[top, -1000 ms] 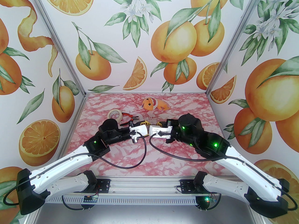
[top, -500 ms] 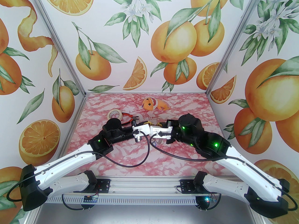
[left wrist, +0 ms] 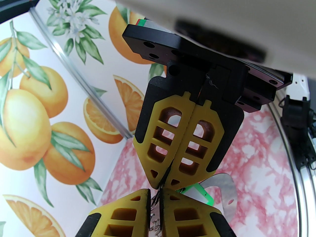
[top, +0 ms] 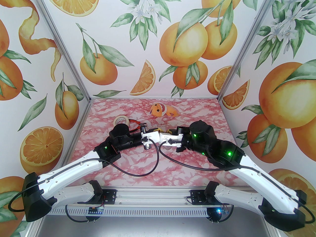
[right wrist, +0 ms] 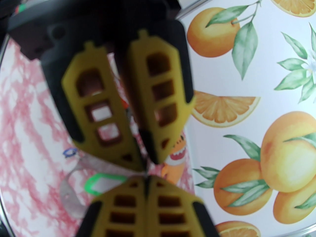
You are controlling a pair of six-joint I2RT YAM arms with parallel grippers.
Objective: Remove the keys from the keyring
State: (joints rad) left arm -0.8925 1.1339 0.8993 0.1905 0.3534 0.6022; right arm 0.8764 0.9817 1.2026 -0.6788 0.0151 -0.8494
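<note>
My left gripper (top: 160, 131) and right gripper (top: 167, 132) meet tip to tip above the middle of the table. In the left wrist view my own left gripper (left wrist: 155, 201) is pinched on a thin dark wire. The right gripper (left wrist: 166, 179) is shut on the same thin metal just above. The grey keyring (right wrist: 66, 189) hangs below the pinch as a pale loop (left wrist: 228, 185). Beside it dangles the green key (right wrist: 98, 183), also seen at its edge (left wrist: 203, 192). A small blue key (right wrist: 69, 152) shows at the edge of the keyring.
At the back left of the table lie a roll of beige tape (top: 121, 120) and red-handled pliers (top: 136, 123). An orange plush toy (top: 161, 110) sits near the back wall. Orange-printed walls enclose three sides.
The left arm has pushed right and slightly back toward the right gripper, so the fingertips now touch, and its fingers have narrowed. The right arm has barely moved.
</note>
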